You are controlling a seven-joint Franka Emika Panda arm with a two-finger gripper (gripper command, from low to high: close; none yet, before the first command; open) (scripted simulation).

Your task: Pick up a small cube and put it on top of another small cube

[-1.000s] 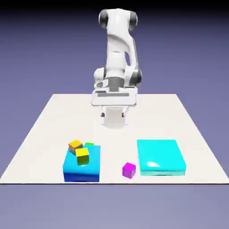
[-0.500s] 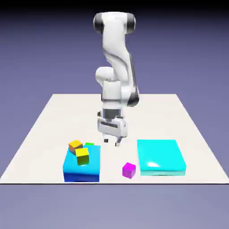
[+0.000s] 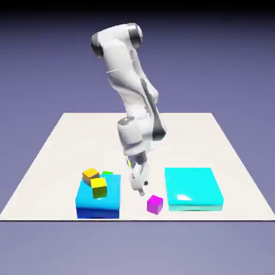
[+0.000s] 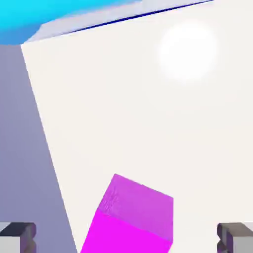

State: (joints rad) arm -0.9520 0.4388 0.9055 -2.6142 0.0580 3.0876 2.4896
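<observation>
Our white two-finger gripper [image 3: 143, 189], wide open and empty, hovers near the small magenta cube [image 3: 155, 204] on the cream table [image 3: 188, 153]; descending misaligned, we could knock it off the nearby edge.

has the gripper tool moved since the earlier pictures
Yes: in the exterior view the tool has come down and toward the camera, now close beside the magenta cube, which sits where it was.
</observation>
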